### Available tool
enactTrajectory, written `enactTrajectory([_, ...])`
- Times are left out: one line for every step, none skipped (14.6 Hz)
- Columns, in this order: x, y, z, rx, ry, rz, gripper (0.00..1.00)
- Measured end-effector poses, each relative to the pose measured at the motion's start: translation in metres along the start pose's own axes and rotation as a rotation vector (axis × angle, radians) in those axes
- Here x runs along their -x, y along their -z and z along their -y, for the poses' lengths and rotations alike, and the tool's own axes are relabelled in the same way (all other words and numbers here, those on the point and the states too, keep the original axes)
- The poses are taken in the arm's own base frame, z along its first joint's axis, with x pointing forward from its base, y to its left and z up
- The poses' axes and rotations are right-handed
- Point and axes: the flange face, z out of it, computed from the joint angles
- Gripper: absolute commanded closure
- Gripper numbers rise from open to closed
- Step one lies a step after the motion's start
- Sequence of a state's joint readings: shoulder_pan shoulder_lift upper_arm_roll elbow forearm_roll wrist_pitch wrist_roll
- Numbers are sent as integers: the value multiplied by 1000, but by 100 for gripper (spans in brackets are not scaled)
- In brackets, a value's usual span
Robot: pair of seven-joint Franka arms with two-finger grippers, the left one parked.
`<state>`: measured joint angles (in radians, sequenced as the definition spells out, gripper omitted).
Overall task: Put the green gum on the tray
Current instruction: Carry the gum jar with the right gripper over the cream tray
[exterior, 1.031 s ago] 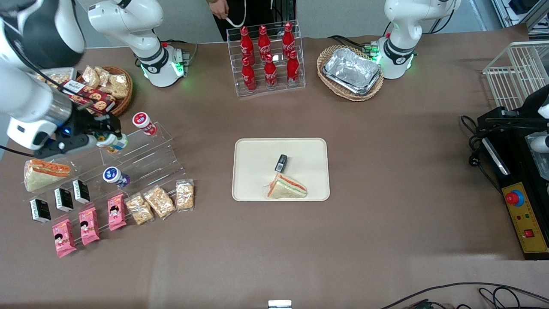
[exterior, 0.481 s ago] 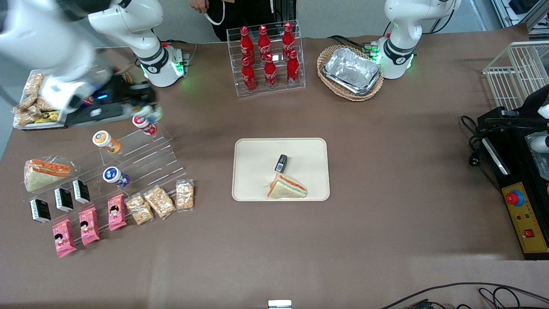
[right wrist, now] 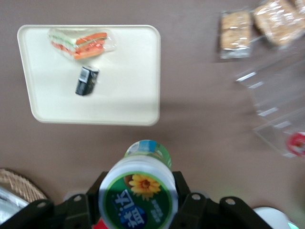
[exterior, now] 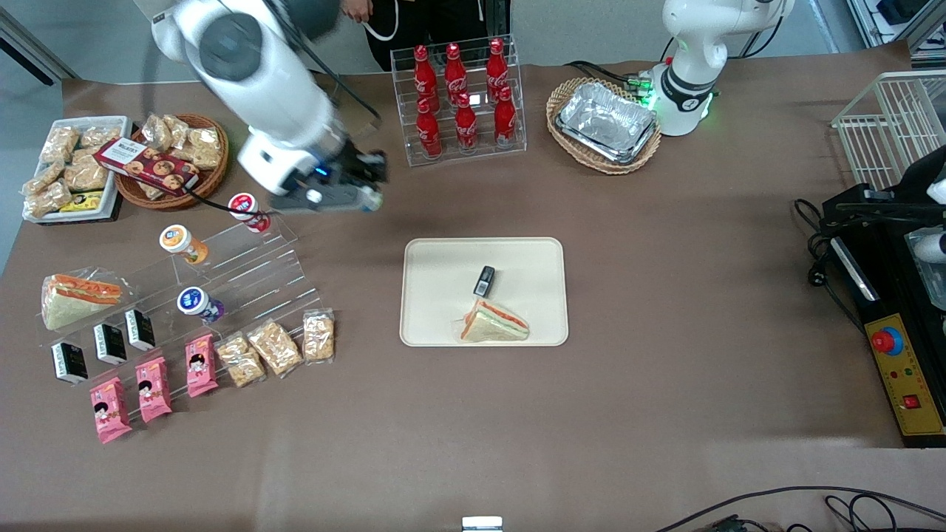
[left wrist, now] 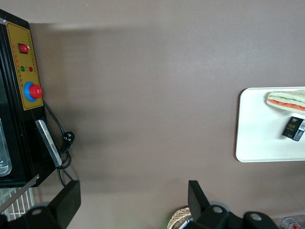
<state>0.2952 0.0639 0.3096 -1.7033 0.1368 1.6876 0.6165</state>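
Note:
The green gum (right wrist: 138,198), a white canister with a green flower-printed lid, is held between the fingers of my gripper (right wrist: 139,187), which is shut on it. In the front view the gripper (exterior: 367,201) hangs above the brown table with the green gum (exterior: 373,198) at its tip. It is farther from the front camera than the tray and a little toward the working arm's end. The cream tray (exterior: 443,273) lies flat mid-table, with the same tray (right wrist: 124,81) showing in the wrist view.
A wrapped sandwich (exterior: 494,324) and a small black pack (exterior: 484,281) lie on the tray. An acrylic step stand (exterior: 244,273) holds red-, orange- and blue-lidded canisters. A cola bottle rack (exterior: 460,100), a basket of foil trays (exterior: 604,125) and snack baskets stand farther back.
My gripper lifted the green gum off the acrylic stand and carried it across the table toward the tray.

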Motion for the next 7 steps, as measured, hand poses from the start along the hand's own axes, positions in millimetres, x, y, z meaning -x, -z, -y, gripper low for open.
enactTrajectory([-1,-29,15,-7,-15,-10,68])
enactTrajectory([-1,-61,28,-7,-23,-21,68])
enactTrajectory([1,-91,40,7,-23,-33,68])
enactTrajectory([4,-118,48,31,-23,-41,68])
enactTrajectory([4,-141,53,51,-20,-43,68])
enactTrajectory([2,-158,57,63,-18,-37,68])
enactTrajectory([-1,-173,58,70,-16,-27,68])
